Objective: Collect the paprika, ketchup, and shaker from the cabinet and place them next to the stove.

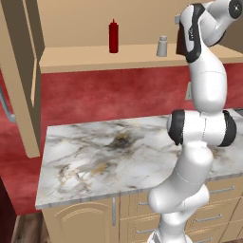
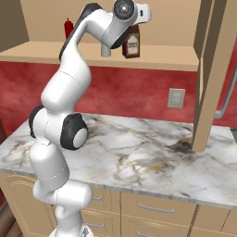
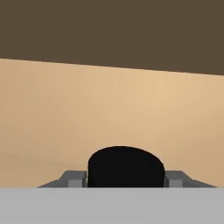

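The paprika [image 2: 132, 44], a dark reddish-brown jar with a black cap, stands at the right of the cabinet shelf [image 2: 37, 51]. My gripper [image 2: 134, 28] reaches in level to it from the front. In the hand view its black cap [image 3: 125, 168] sits tight between my fingertips [image 3: 73, 178], so the gripper [image 3: 125, 179] is shut on the jar. From the left, the arm hides most of the paprika [image 1: 181, 45]. The pale shaker [image 1: 162, 46] [image 2: 105, 51] stands just beside it. The red ketchup [image 1: 113, 36] [image 2: 68, 28] stands further along the shelf. The stove just shows as a dark edge at the right end of the counter.
Open cabinet doors [image 1: 21, 71] [image 2: 210, 69] hang down on either side of the shelf. A marble counter [image 1: 104, 152] [image 2: 139, 157] runs below, above tan drawers. A wall outlet [image 2: 176, 98] sits on the red backsplash.
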### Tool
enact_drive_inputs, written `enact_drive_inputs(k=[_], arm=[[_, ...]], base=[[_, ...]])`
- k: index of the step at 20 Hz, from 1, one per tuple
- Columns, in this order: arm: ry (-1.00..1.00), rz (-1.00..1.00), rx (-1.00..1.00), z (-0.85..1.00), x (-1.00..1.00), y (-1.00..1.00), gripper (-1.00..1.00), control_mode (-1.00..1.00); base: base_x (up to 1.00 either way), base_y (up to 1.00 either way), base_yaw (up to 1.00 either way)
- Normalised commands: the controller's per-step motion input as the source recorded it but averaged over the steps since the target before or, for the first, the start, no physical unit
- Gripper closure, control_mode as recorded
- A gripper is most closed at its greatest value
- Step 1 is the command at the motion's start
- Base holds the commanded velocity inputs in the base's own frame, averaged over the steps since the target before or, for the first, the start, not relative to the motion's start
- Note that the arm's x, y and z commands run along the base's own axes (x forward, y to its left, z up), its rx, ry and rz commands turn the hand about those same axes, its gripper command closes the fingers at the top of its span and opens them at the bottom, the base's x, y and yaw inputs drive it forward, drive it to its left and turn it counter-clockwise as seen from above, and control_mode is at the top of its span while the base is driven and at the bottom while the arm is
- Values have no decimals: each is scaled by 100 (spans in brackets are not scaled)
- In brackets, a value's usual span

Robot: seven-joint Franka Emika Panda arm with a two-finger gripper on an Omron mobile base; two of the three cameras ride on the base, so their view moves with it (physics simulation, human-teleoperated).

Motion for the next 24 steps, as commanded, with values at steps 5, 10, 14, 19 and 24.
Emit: enact_drive_inputs(k=[5, 10, 14, 19, 24], arm=[[0, 1, -1, -13, -1, 7, 100, -100], [0, 0, -1, -9, 0, 5, 100, -100], [0, 1, 0, -8, -4, 2, 100, -100], [0, 0, 0, -8, -31, 9, 100, -100], [-1, 0, 0, -10, -83, 0, 100, -100]], base=[[0, 0, 0], [0, 0, 0], [0, 0, 0], [0, 0, 0], [0, 0, 0]])
